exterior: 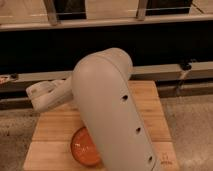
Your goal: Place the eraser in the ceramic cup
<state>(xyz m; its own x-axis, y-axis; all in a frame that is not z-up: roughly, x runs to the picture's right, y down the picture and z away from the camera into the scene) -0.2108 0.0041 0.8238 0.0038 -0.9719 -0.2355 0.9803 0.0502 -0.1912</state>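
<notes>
The ceramic cup, glossy orange-red, sits near the front of the wooden board, partly hidden behind my arm. My large beige arm crosses the middle of the view and bends left over the board, ending in a wrist link at the board's back left. The gripper is hidden from view. The eraser does not show.
The board lies on a speckled countertop. A dark recess with a metal rail runs along the back. A small dark fitting sits on the rail at the right.
</notes>
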